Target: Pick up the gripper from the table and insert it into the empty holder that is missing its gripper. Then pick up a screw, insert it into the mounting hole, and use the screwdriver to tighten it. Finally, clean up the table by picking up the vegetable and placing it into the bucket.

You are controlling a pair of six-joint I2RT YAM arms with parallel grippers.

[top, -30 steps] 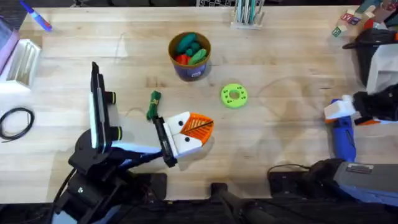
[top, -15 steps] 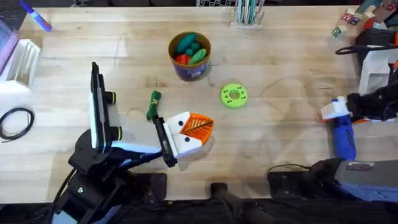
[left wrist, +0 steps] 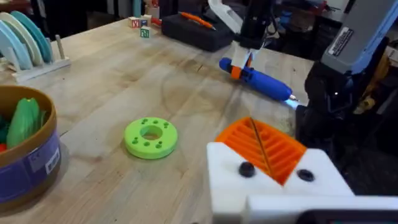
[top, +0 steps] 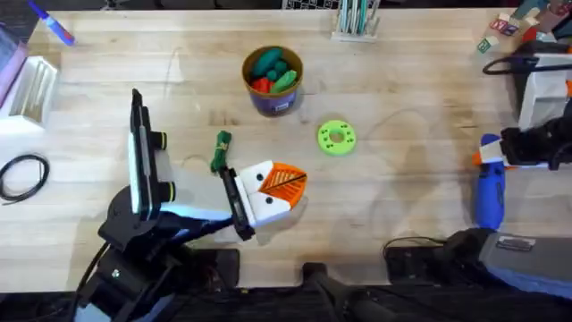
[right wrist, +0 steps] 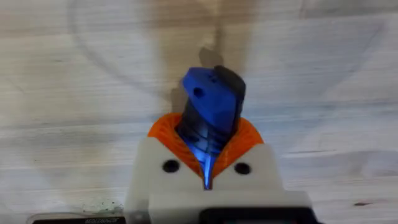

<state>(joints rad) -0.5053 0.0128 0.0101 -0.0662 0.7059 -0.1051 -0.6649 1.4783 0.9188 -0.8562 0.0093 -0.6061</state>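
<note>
Table [top: 402, 80] of pale wood carries everything. Right gripper [top: 509, 154] at the right edge has its fingers clamped on the screwdriver [top: 490, 188], whose blue body lies toward the near edge (the wrist view shows orange pads [right wrist: 168, 134] pressed to both sides). Left gripper [top: 273, 188] rests near centre, fingers closed together and holding nothing. Bucket [top: 273, 80], far of centre, holds toy vegetables. Lime-green disc [top: 336, 138] lies right of it. Dark green vegetable [top: 220, 150] lies just left of the left gripper.
</note>
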